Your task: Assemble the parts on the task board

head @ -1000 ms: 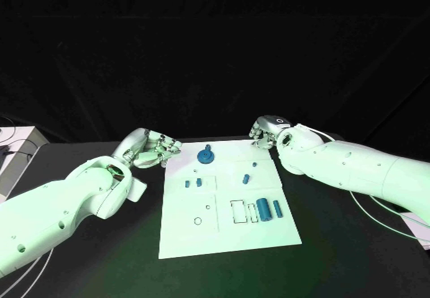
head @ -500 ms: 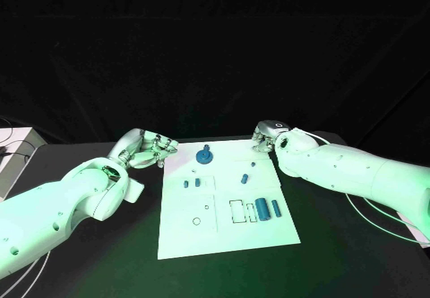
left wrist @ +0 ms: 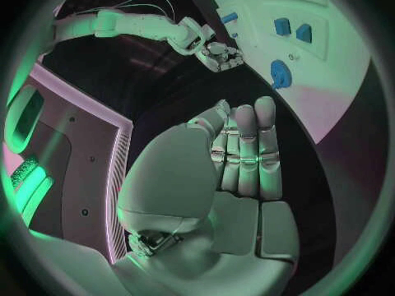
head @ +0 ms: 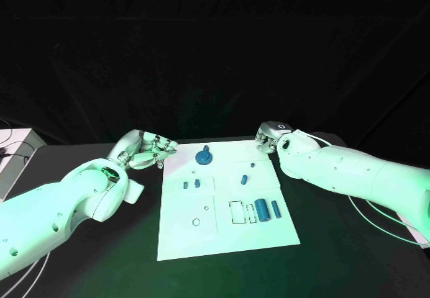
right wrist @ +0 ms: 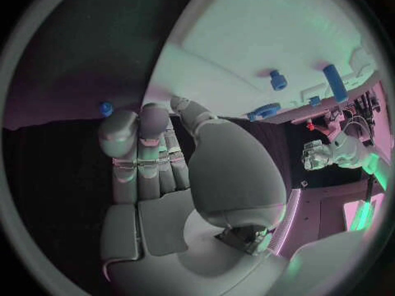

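Blue cylinder (head: 263, 207) lengthwise along board (head: 224, 239)

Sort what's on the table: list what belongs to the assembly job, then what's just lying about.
Job:
task board
blue gear part
blue cylinder
small blue pieces
left hand
right hand

Lying about:
white box at the table's left edge

Task board (head: 224, 233), centre of frame: flat white plate, matt, smooth, paper-like sheen under the light. Parts (head: 263, 207) on it: blue, plastic in look, smooth; round one (head: 205, 156) at upper centre slightly glossy. Table (head: 358, 261): black, matt. Arms (head: 358, 174): white moulded shells, smooth, satin gloss. Left hand (left wrist: 243, 158) and right hand (right wrist: 140, 151): light grey, moulded segments with smooth, dull pads. Backdrop (head: 215, 62), upper frame: black, cloth-like, faintly creased.
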`<action>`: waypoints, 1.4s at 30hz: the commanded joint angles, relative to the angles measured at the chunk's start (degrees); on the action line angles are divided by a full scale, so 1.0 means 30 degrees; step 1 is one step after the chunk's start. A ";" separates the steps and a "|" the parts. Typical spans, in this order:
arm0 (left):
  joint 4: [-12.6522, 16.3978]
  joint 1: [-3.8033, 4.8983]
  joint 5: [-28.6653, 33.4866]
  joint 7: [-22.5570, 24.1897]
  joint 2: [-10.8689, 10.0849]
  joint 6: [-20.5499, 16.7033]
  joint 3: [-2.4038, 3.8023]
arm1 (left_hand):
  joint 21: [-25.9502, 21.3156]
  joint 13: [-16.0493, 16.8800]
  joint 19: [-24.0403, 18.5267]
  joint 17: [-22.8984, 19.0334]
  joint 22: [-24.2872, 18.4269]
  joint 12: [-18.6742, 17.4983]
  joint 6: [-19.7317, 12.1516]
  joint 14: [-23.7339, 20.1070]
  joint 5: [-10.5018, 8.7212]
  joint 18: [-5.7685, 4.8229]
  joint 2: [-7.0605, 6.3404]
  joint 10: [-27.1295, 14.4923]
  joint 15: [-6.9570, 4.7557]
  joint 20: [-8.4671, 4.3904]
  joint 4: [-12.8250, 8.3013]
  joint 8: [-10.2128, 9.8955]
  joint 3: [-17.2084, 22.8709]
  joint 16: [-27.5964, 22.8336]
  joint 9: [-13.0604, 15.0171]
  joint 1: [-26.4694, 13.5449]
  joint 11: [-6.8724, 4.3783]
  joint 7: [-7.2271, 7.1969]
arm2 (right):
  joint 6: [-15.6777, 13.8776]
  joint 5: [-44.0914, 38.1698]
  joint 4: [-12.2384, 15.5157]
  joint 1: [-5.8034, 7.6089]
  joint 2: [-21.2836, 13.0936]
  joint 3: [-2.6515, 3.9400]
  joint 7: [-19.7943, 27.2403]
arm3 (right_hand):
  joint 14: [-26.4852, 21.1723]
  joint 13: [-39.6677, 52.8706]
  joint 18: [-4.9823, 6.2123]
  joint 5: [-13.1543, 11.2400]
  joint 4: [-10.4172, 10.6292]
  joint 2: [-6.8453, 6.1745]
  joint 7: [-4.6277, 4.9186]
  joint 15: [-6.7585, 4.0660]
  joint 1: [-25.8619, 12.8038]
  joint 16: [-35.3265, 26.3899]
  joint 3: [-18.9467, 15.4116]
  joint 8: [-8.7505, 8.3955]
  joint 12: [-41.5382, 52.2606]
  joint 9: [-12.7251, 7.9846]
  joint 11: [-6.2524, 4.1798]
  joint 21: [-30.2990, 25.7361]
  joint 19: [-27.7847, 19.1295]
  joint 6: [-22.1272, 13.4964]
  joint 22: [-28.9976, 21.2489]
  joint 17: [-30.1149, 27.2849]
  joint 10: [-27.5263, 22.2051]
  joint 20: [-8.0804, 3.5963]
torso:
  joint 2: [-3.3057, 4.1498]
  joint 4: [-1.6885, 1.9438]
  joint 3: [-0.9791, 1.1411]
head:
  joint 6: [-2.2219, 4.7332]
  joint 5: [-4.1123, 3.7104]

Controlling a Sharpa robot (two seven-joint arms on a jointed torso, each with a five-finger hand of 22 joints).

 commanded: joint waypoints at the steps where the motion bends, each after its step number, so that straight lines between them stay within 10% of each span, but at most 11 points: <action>1: 0.0025 -0.0011 0.0198 0.0131 0.0002 -0.0167 0.0017 | -0.0072 -0.0012 0.0128 -0.0034 -0.0032 -0.0035 -0.0068 0.0116 -0.0011 0.0216 0.0112 0.0088 0.0005 -0.0043 0.0093 -0.0082 0.0006 -0.0081 -0.0029 0.0112 -0.0032 0.0099 | -0.1193 0.0136 0.0113 -0.0014 -0.0118 -0.0006 0.0569 | 0.0029 -0.0026 0.0146 0.0084 -0.0166 -0.0052 -0.0001 -0.0123 -0.0240 0.0130 0.0437 -0.0092 -0.0114 0.0002 -0.0040 0.0133 0.1152 0.0175 -0.0020 -0.0071 0.0189 -0.0093 | 0.0004 0.0011 -0.0008 | 0.0015 -0.0027; 14: 0.0079 -0.0021 0.0253 0.0387 -0.0040 -0.0267 0.0017 | -0.0080 -0.0017 0.0147 -0.0060 -0.0025 -0.0023 -0.0053 0.0122 -0.0010 0.0220 0.0098 0.0095 -0.0006 -0.0052 0.0044 -0.0081 0.0054 -0.0070 -0.0028 0.0200 -0.0040 0.0103 | -0.4287 0.2131 0.0426 -0.0017 -0.1077 0.0055 0.1949 | 0.0005 -0.0011 0.0059 0.0358 -0.0578 -0.0141 -0.0029 -0.0219 -0.0484 0.0524 0.1168 -0.0091 -0.0107 0.0004 -0.0191 0.0320 0.1159 0.0175 -0.0092 -0.0092 0.0791 -0.0206 | 0.0008 -0.0003 -0.0010 | 0.0125 -0.0163; 27: 0.0191 -0.0042 0.3286 0.1749 -0.0226 -0.0233 0.0019 | -0.0860 -0.0103 -0.0514 -0.0592 -0.0468 -0.0245 -0.0216 -0.0736 -0.0020 0.0044 -0.0279 -0.0325 0.0315 0.0205 0.0734 -0.0085 -0.0835 -0.0962 -0.0033 -0.0817 0.0233 0.0041 | -0.4955 1.4041 -0.0215 0.0486 -0.2470 0.0242 0.7663 | -0.0459 0.0010 0.0412 -0.0432 -0.0264 0.0256 0.0248 0.0036 -0.0852 0.0184 -0.0629 -0.0108 -0.0030 -0.0022 0.0149 -0.1587 0.0832 -0.0563 -0.0914 -0.0423 -0.0393 -0.0002 | -0.0006 -0.0007 -0.0017 | 0.0301 -0.0356; 31: 0.0076 -0.0050 0.6332 0.2658 -0.0332 -0.0198 0.0020 | -0.4027 -0.0225 -0.3140 -0.3090 -0.2587 -0.2515 -0.0748 -0.3024 -0.0032 -0.0531 -0.0609 -0.1468 0.1370 0.1240 0.1372 -0.0109 -0.1734 -0.4939 -0.0037 -0.1236 0.1139 0.0218 | -0.4804 1.8593 -0.0267 0.0799 -0.3052 0.0259 1.0298 | -0.0462 -0.0041 0.0791 -0.0148 -0.0195 0.1061 0.0444 0.0177 -0.0324 0.0026 -0.2968 -0.0104 -0.0050 -0.0031 0.0357 -0.2647 0.0948 -0.1002 -0.1395 -0.0626 -0.1180 0.0266 | -0.0004 -0.0010 -0.0018 | 0.0362 -0.0403; 36: -0.0151 -0.0055 0.8537 0.3413 -0.0452 -0.0271 0.0039 | -0.7516 -0.0258 -0.4126 -0.6658 -0.5832 -0.4832 -0.1139 -0.3030 -0.0106 -0.0831 -0.0540 -0.0867 0.2086 0.2307 0.1891 -0.0077 -0.2739 -0.9984 -0.0039 -0.1162 0.1500 0.0304 | -0.4757 1.9469 -0.0591 0.1078 -0.3441 0.0268 1.0527 | -0.0248 -0.0039 0.0682 -0.0417 -0.0447 0.1362 0.0441 0.0112 0.0073 0.0148 -0.3311 -0.0108 -0.0038 -0.0035 0.0290 -0.2087 0.1060 -0.1037 -0.1135 -0.0644 -0.0849 0.0205 | -0.0017 -0.0041 -0.0017 | 0.0486 -0.0441; 42: -0.0270 -0.0064 0.9487 0.3869 -0.0559 -0.0304 0.0060 | -1.0200 -0.0231 -0.2430 -0.9728 -1.0576 -0.7608 -0.1088 -0.0146 -0.0115 -0.0595 -0.0183 0.0863 0.2246 0.2784 0.2370 -0.0001 -0.3713 -1.5925 -0.0013 -0.0779 0.1493 0.0417 | -0.4074 1.6472 -0.1155 0.1175 -0.3359 0.0267 0.8143 | -0.0027 -0.0033 0.0423 -0.0310 -0.0957 0.1395 0.0318 -0.0058 0.0125 0.0370 -0.2664 -0.0107 -0.0076 -0.0034 0.0049 -0.1098 0.1106 -0.0920 -0.0714 -0.0666 0.0093 0.0011 | 0.0003 -0.0005 -0.0005 | 0.0486 -0.0500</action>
